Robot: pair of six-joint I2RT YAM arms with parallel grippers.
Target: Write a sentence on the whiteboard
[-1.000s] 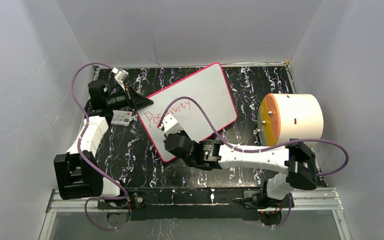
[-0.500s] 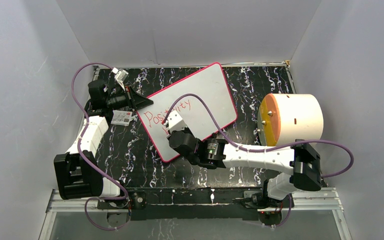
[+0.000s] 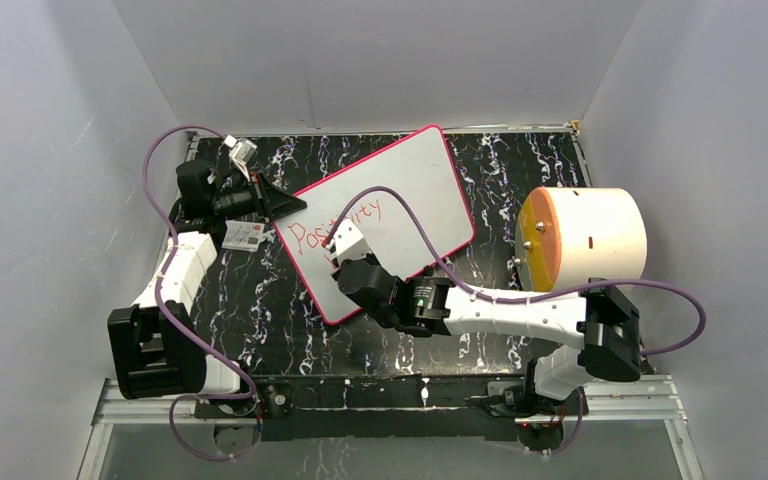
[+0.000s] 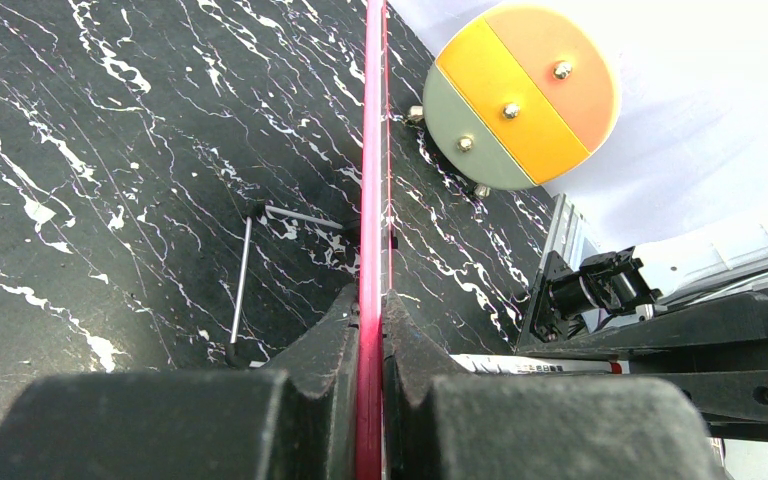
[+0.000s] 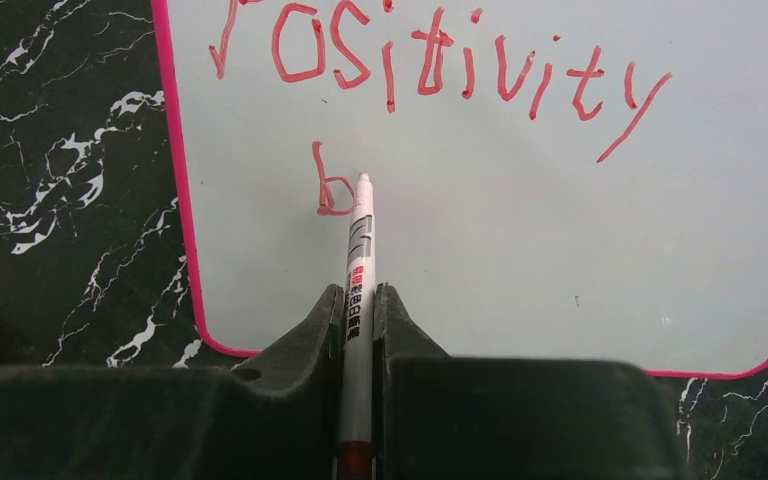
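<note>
The whiteboard [image 3: 410, 200] lies tilted on the black marble table, pink-red frame around it. My left gripper [image 3: 290, 203] is shut on its left edge, the red frame [image 4: 370, 200] clamped between the fingers. My right gripper [image 3: 345, 262] is shut on a white marker [image 5: 358, 290] and holds its tip on the board [image 5: 520, 220]. The sentence [image 5: 440, 65] reads "Positivity" in red, with a red "b" [image 5: 330, 185] below it, just left of the marker tip. In the top view the writing [image 3: 338, 222] is partly hidden by the right wrist.
A large cream cylinder with an orange-yellow face [image 3: 585, 240] lies at the right of the table; it also shows in the left wrist view [image 4: 520, 92]. A small white printed card [image 3: 244, 236] lies left of the board. A thin metal stand leg [image 4: 243, 280] rests on the table.
My right gripper has barely moved. The left arm has not moved.
</note>
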